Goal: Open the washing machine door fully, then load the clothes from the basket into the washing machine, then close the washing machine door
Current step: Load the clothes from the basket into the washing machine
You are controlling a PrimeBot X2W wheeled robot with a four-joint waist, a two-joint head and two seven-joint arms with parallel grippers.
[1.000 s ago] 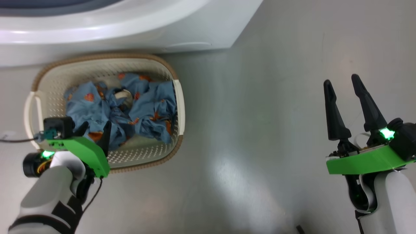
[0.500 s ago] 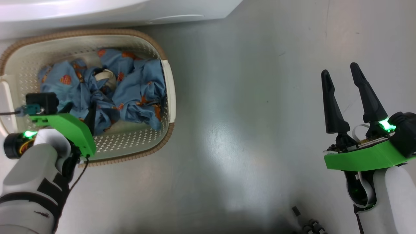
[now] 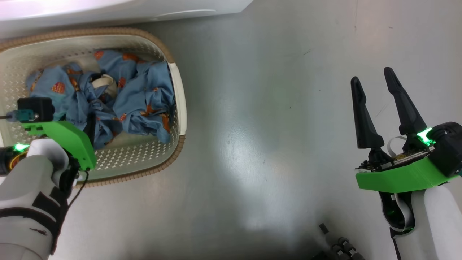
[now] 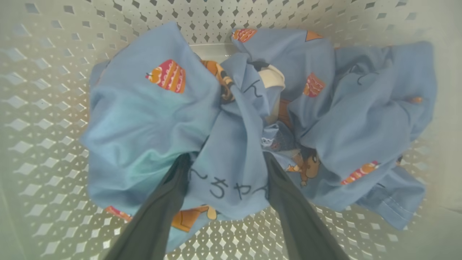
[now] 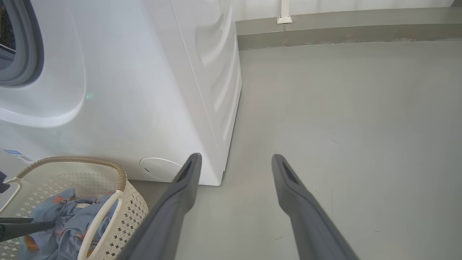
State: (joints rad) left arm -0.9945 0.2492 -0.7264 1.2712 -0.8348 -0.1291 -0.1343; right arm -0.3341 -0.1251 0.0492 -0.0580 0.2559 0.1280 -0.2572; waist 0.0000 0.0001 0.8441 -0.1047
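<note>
Your left gripper [image 4: 226, 159] is down in the basket [image 3: 178, 94], at 9 o'clock in the head view. Its fingers are spread wide with a fold of the clothes [image 4: 151, 119] between them, and the tips touch the fabric without pinching it yet. The blue printed bundle lies heaped in the middle of the basket, and nothing has been lifted.

Over the last second the head view has slid. The basket now sits further toward 9 o'clock, and the washing machine [image 5: 144, 90] has shrunk to a strip at 12 o'clock. That is your camera turning, not the basket moving. Against the clothes, the left gripper looks to have sunk a little lower, and its jaws have stayed wide throughout.

Your right gripper [image 3: 371, 75] has come down a little. It hangs at 3 o'clock over bare floor [image 3: 270, 126], well apart from everything, with its fingers parted and nothing between them.

In the right wrist view the grey-blue gasket [image 5: 25, 47] lies uncovered at 10 o'clock, so I judge the door already swung clear. You are at the first pick of the loading step, and closing on that fold comes next. Watch that the bunched cloth comes up together rather than trailing over the rim.
</note>
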